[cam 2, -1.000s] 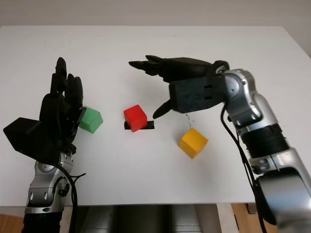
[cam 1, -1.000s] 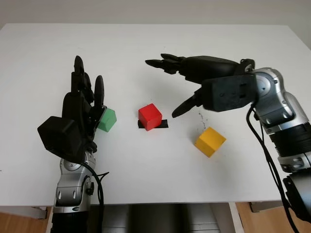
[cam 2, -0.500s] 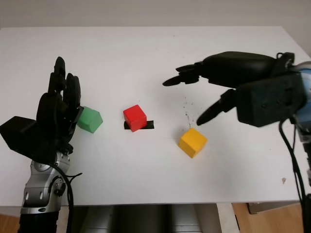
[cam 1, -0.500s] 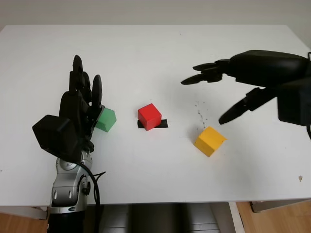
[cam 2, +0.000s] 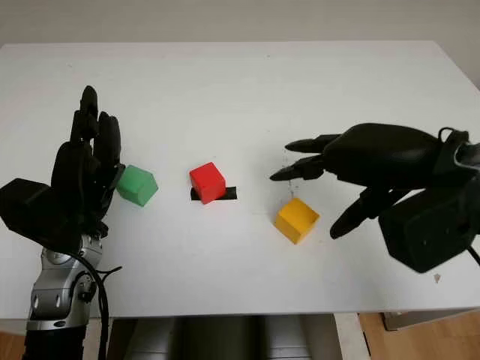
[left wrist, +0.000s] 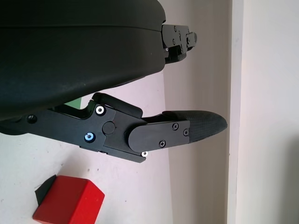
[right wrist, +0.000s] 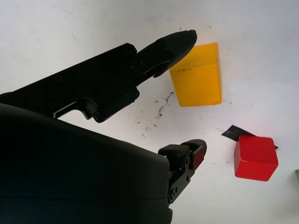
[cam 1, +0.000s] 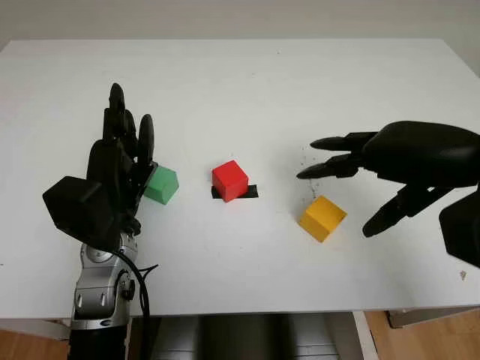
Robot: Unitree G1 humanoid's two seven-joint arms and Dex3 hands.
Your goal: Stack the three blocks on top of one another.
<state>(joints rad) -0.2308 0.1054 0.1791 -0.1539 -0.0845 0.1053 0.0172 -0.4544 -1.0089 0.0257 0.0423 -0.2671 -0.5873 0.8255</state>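
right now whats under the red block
A strip of black tape sticks out from under the red block on the white table. How far the tape runs beneath is covered by the block. Nothing sits on top of it.

**Colours on the white table**

Showing plain white across the table (cam 1: pixel 240 82), with a scatter of dark specks near the centre right. Sitting in solid green at centre left: the green block (cam 1: pixel 162 185). Glowing solid red at the centre: the red block (cam 1: pixel 229 180), over a black strip of tape (cam 1: pixel 250 191). Lying in solid yellow at centre right: the yellow block (cam 1: pixel 322 217). Appearing matte black at left and right: the left hand (cam 1: pixel 120 169) and right hand (cam 1: pixel 390 161), the left forearm (cam 1: pixel 97 289) shining silver.
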